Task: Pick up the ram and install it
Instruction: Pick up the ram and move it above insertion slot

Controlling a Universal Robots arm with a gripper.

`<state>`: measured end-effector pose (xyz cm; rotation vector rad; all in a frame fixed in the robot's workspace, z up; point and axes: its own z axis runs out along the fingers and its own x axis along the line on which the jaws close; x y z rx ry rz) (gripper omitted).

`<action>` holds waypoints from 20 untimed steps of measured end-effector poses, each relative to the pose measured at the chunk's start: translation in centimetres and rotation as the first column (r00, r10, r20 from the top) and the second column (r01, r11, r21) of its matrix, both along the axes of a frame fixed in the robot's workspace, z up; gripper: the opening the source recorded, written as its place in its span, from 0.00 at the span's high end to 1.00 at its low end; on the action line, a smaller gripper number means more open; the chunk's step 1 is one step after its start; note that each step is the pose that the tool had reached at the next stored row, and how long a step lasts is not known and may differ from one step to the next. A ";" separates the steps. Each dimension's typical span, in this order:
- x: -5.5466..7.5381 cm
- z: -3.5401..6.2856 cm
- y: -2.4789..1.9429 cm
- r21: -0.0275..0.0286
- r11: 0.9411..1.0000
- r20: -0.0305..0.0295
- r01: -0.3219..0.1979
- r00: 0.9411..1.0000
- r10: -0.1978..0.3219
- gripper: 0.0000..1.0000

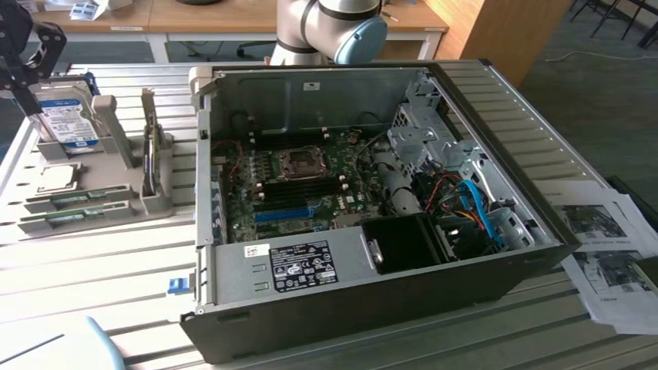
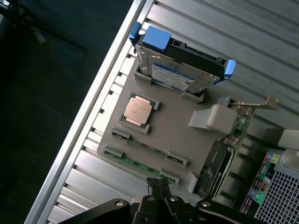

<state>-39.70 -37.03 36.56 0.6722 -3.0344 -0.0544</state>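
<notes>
Gripper (image 2: 158, 187), fingers pressed together and empty, hovers over the grey parts tray (image 2: 173, 133), whose edge slot holds the ram (image 2: 138, 163). A clean pick probably needs the jaws spread, squared across the stick and centred mid-length.

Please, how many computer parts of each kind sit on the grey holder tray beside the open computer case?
Long thin green RAM sticks: 2
Square silver processor chip: 1
Upright blue-labelled hard drive: 1
Upright green-and-black expansion card: 1
Total: 5
</notes>
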 end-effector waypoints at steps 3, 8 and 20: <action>0.0 -0.01 0.00 0.000 1.000 0.000 -0.028 1.000 0.028 0.91; 0.0 -0.01 0.00 0.000 0.997 0.000 -0.081 0.997 0.081 0.91; 0.0 -0.03 0.00 0.000 0.978 0.000 -0.210 0.978 0.210 0.91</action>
